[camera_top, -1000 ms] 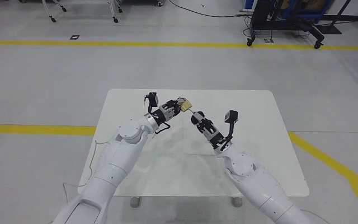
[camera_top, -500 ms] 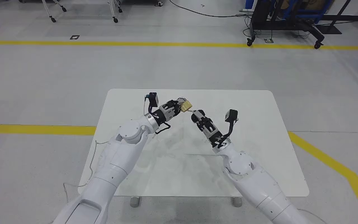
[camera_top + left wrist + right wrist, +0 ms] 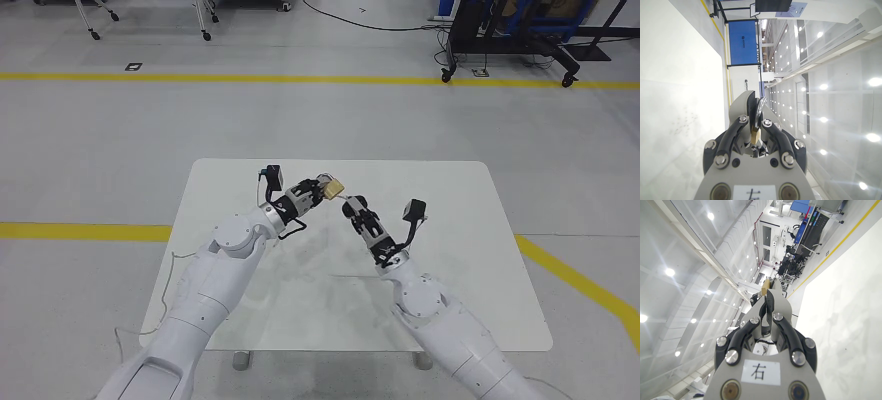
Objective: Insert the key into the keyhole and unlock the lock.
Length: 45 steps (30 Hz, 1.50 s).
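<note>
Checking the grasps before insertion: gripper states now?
Left gripper: shut on brass padlock with silver shackle.
Right gripper: shut on thin metal key.

The white table (image 3: 470,190), rectangular with rounded corners, stands on grey floor (image 3: 100,140) and bears faint scuff marks (image 3: 686,120).

Floor (image 3: 120,130): grey, glossy
Floor lines (image 3: 300,78): yellow
Desk (image 3: 450,300): white, rounded corners
Ceiling lights (image 3: 819,34): round, in rows
Partition (image 3: 742,47): blue, beyond desk

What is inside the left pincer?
A brass padlock with a silver shackle, pinched in the left pincer. The pincer covers its sides, so the keyhole cannot be seen.
</note>
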Tool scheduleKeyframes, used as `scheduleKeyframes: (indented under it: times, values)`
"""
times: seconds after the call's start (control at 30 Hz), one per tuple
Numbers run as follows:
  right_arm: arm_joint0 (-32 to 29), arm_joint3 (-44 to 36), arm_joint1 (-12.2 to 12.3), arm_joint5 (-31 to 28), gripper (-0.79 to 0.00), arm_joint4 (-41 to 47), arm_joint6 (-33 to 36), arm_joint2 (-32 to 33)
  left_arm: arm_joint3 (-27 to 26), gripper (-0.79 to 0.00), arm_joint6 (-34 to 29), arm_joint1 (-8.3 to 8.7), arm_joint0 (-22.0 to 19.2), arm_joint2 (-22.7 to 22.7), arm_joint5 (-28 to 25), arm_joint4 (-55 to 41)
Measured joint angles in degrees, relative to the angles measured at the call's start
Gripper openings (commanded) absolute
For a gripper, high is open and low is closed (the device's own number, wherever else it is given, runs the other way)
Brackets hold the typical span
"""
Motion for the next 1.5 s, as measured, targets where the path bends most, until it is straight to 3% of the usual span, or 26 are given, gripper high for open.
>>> scheduleKeyframes:
  times: [0.47,0.67,0.83,1.13,1.5]
  values:
    - [-0.35,0.40,-1.41,-1.23,-0.785,-1.30,-1.69,1.19,0.25,-0.785,0.10,-0.15,0.01,-0.37,0.69,0.18]
    - [-1.06,0.73,-1.79,-4.28,-0.785,-10.13,-8.51,2.75,0.55,-0.785,0.49,-0.18,-0.18,-0.34,2.59,0.94]
    - [-1.21,1.30,-2.42,-1.75,-0.785,-19.81,-15.24,2.73,1.06,-0.785,0.15,-0.35,-0.53,0.19,5.16,1.13]
    - [0.13,4.40,-4.07,3.86,-0.785,-28.76,-22.19,1.12,2.36,-0.785,-0.01,-0.78,-1.27,0.64,7.19,0.23]
    - [1.09,7.16,-5.35,6.47,-0.785,-34.03,-21.32,0.07,3.13,-0.785,-0.26,-1.03,-1.63,0.68,7.62,0.01]
